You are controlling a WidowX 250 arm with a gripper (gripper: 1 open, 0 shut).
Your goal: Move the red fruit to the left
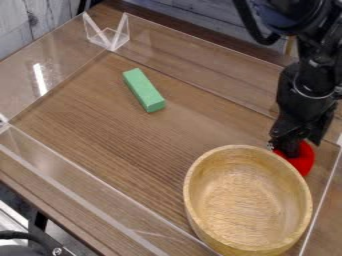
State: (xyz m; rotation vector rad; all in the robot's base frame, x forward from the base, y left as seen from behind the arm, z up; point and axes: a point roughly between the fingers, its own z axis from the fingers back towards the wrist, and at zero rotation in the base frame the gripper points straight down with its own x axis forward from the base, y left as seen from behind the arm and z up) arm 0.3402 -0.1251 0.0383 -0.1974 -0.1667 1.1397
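Note:
The red fruit (303,158) lies on the wooden table at the far right, just beyond the rim of the wooden bowl (247,203). My black gripper (294,140) points down right onto it, and its fingertips cover the fruit's upper part. Only the fruit's lower red side shows below the fingers. The dark fingers hide how far apart the jaws stand, so I cannot tell whether they grip the fruit.
A green rectangular block (144,89) lies at the centre left of the table. Clear acrylic walls (54,60) fence the table in, with a clear stand (107,33) at the back left. The big bowl sits right next to the fruit.

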